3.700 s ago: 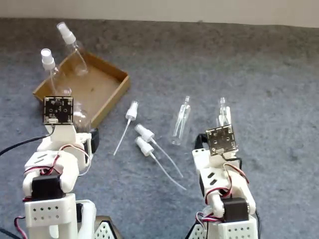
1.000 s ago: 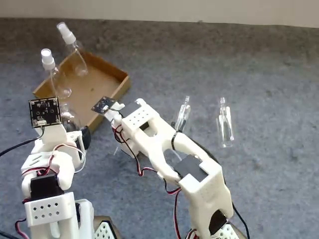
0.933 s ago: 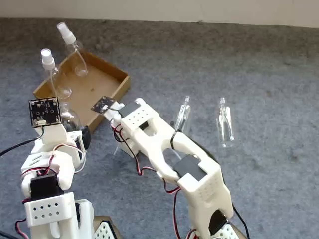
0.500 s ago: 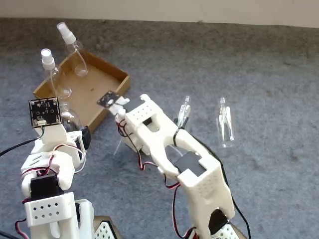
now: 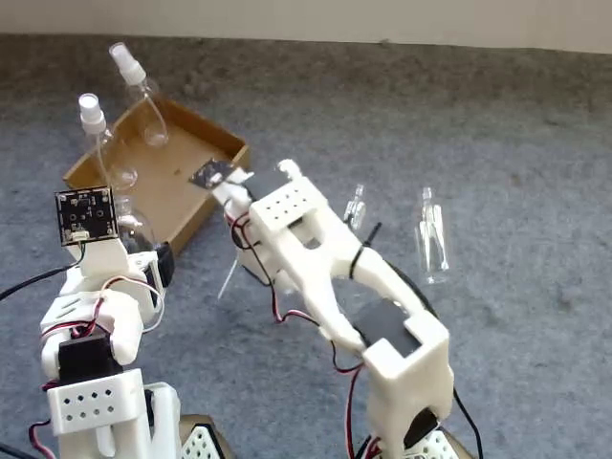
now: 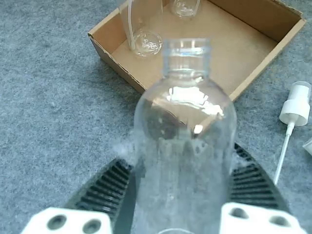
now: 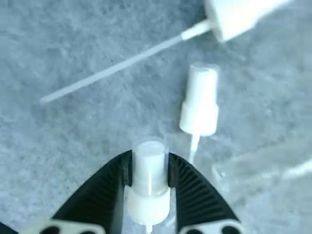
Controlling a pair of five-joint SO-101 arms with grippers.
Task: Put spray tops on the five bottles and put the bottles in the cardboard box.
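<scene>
My left gripper [image 6: 183,165] is shut on a clear bottle [image 6: 183,131] with no top, held upright near the box corner; in the high view that bottle [image 5: 134,232] stands just in front of the cardboard box [image 5: 196,158]. My right arm [image 5: 306,249] stretches across the loose spray tops. Its gripper [image 7: 148,161] is shut on a white spray top [image 7: 147,183]. A second spray top [image 7: 200,100] and a third with a long tube [image 7: 239,14] lie on the carpet beyond it. Two open bottles [image 5: 356,206] [image 5: 431,239] lie to the right.
Two bottles with spray tops fitted [image 5: 100,143] [image 5: 143,96] stand or lean at the box's far end. The box's brown floor [image 6: 229,53] is bare near my left gripper. Grey carpet [image 5: 516,143] covers the table, with free room at right and far back.
The right arm swung from its rest at the right over to the spray tops, then its wrist drew farther back and right. The left arm shifted slightly left with its bottle.
</scene>
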